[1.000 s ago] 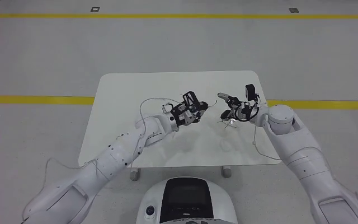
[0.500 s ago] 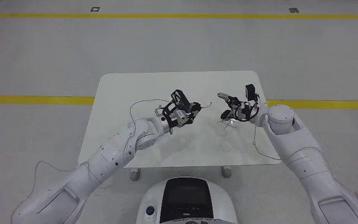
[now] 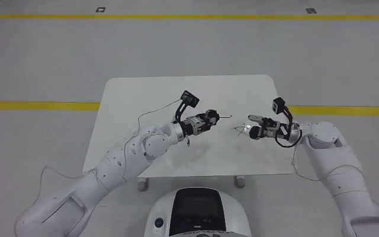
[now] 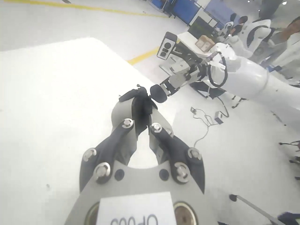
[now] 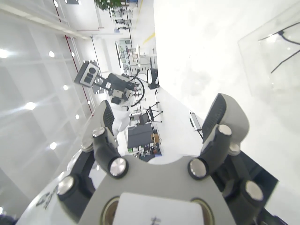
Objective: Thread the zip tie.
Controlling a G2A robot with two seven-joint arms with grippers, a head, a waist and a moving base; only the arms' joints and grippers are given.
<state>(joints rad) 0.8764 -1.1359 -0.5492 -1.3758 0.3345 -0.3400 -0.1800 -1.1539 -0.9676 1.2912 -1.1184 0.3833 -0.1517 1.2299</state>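
My left gripper (image 3: 212,117) (image 4: 140,100) hovers over the middle of the white table (image 3: 142,101), shut on a black zip tie (image 4: 129,95). The tie's thin tail (image 3: 224,117) points toward the other arm. My right gripper (image 3: 250,127) (image 5: 163,101) stands open with nothing between its fingers, a short way to the right of the left one and facing it. The right gripper (image 4: 159,92) is also seen just beyond the held tie, apart from it.
A small clear box (image 3: 240,129) (image 5: 269,54) holding a few loose black zip ties sits on the table beside the right gripper. The table's right edge lies close behind the right arm.
The right gripper drew back to the right and toward the table's front. The left gripper swung left, then came back right with its wrist turned, still holding the tie.
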